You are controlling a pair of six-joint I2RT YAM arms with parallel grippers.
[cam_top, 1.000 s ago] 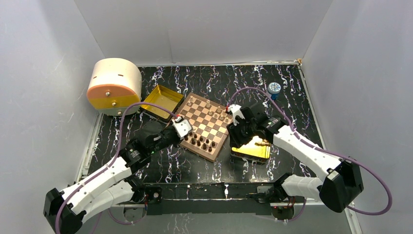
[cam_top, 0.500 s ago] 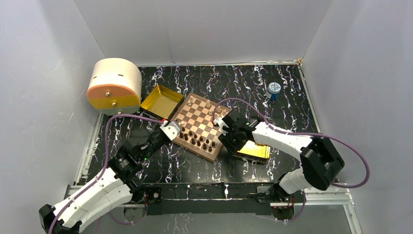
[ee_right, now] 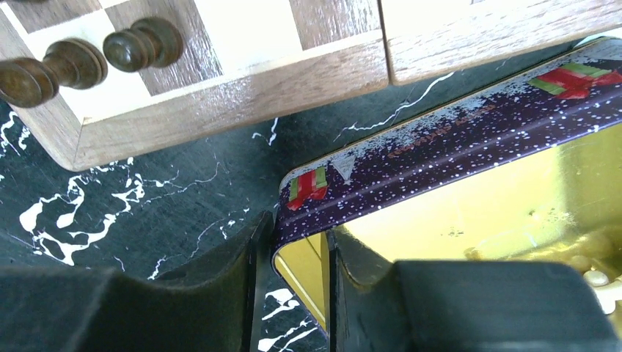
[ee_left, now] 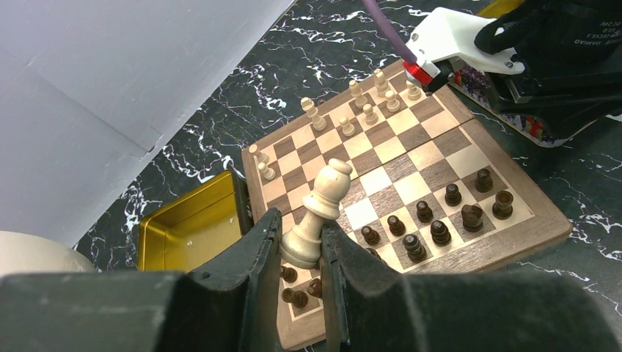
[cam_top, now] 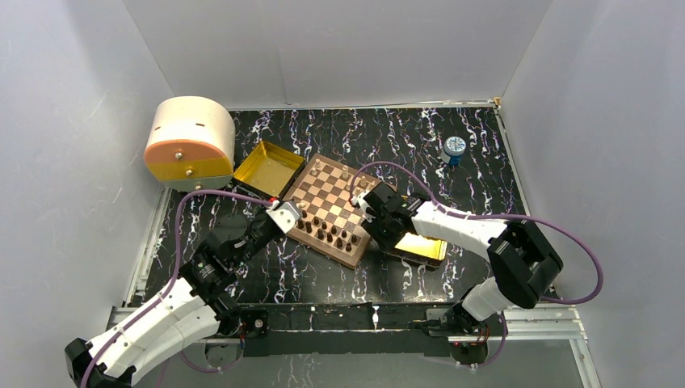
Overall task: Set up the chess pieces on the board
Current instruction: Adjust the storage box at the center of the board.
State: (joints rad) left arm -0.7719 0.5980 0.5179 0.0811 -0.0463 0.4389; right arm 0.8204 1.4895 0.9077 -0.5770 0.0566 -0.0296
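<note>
Your left arm [cam_top: 194, 283] stretches diagonally from its base, wrist raised, and ends at the near-left edge of the board [ee_left: 400, 167]. The left gripper [ee_left: 301, 235] is clenched on a light tan chess piece [ee_left: 326, 194]: both pads press the base, and the rounded head leans forward and to the right, out beyond the fingertips. The board lies below and ahead of these jaws, with the dark pieces [ee_left: 440, 232] just past the tips and the other light pieces [ee_left: 370, 114] farther ahead along the far side. An open gold tray [ee_left: 187, 224] sits to the left of the jaws.

Your right arm [cam_top: 517, 255] is folded sharply at the elbow, with the forearm reaching left and the wrist pitched down. The right gripper [ee_right: 293, 242] straddles the corner wall of a gold-lined tin [ee_right: 455, 139], one finger outside and one inside. The wall doesn't fill the gap, so the jaws don't pinch it. The board's corner, with two dark pawns [ee_right: 143, 44], lies just ahead of these jaws.
</note>
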